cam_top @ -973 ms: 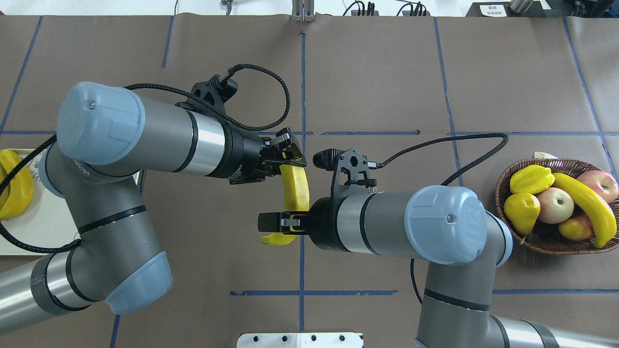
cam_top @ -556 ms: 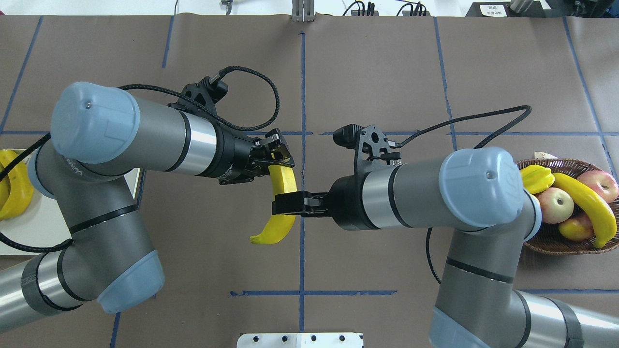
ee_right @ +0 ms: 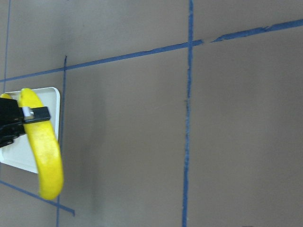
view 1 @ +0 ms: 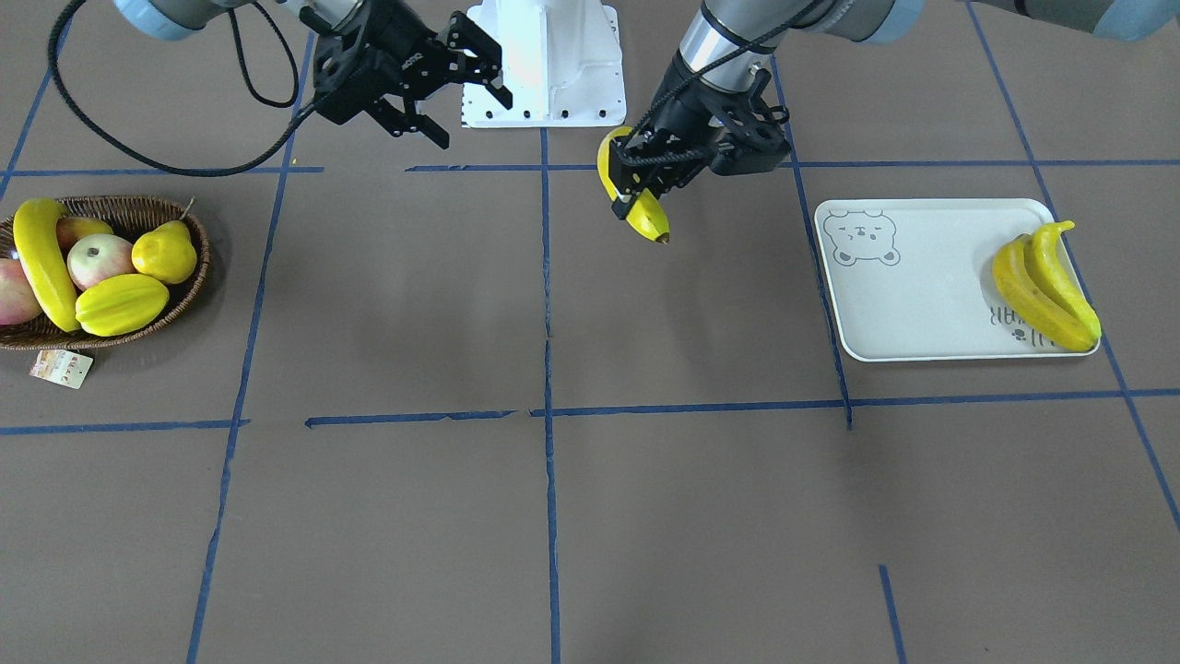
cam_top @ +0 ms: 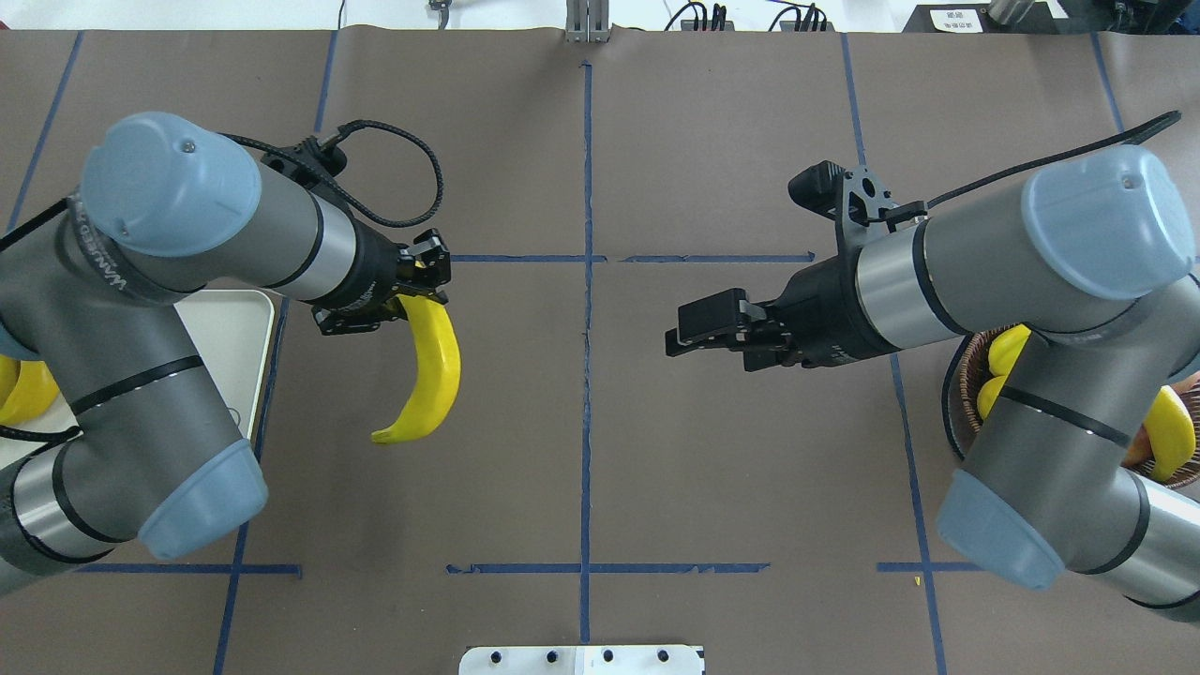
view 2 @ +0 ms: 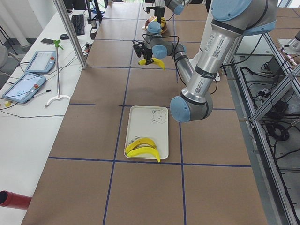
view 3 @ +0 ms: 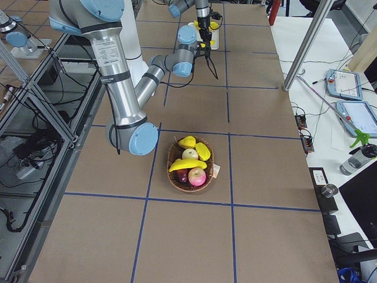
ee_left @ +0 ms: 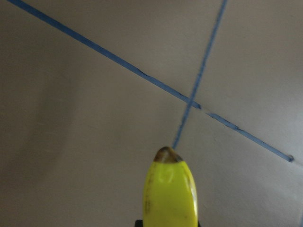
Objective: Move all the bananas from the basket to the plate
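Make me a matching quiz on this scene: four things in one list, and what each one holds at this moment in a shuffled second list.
Things:
1. left gripper
2. right gripper
3. plate
4. basket

Holds:
A. one banana among other fruit
B. nothing, open
C. two bananas
D. shut on a lone banana

Pairs: 1-D, 2-B, 3-C, 4-A.

The counter [view 1: 645,516] is covered with brown sheeting, divided into rectangles by blue tape lines [view 1: 547,323]. The basket [view 1: 195,277] rests on it at the robot's right end, with its paper tag [view 1: 61,368] lying flat on the surface just beside the rim. The plate [view 1: 922,295] rests at the robot's left end, well apart from the basket. A white base mount [view 1: 553,92] sits at the robot-side edge.
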Robot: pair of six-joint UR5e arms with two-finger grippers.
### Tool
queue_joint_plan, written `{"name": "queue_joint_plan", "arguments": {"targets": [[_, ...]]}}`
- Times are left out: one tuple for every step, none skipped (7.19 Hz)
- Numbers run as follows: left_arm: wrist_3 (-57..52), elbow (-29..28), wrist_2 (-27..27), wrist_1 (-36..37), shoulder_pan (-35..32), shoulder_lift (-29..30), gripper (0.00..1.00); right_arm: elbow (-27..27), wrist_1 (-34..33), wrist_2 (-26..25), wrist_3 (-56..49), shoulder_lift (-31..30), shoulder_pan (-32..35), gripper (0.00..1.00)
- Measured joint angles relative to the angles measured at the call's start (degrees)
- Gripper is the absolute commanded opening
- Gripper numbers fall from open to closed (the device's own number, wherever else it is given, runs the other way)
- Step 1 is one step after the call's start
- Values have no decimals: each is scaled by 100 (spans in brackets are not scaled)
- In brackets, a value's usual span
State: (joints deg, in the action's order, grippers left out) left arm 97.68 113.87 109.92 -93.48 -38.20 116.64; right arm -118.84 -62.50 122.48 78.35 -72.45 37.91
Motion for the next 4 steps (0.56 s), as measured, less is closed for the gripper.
{"name": "queue_joint_plan", "arguments": {"targets": [[-206, 95, 2, 303, -104, -250, 0, 41, -12, 44, -382, -326, 149, 100], [-499, 213, 8, 477, -220, -597, 0, 97, -171, 83, -827, -560, 314, 100], [-875, 316, 7, 548, -365, -992, 0, 114, -657, 149, -1344, -648, 496, 100], [-1321, 374, 2, 551, -563, -1401, 0, 76, -1369, 202, -1980, -660, 670, 100]]}}
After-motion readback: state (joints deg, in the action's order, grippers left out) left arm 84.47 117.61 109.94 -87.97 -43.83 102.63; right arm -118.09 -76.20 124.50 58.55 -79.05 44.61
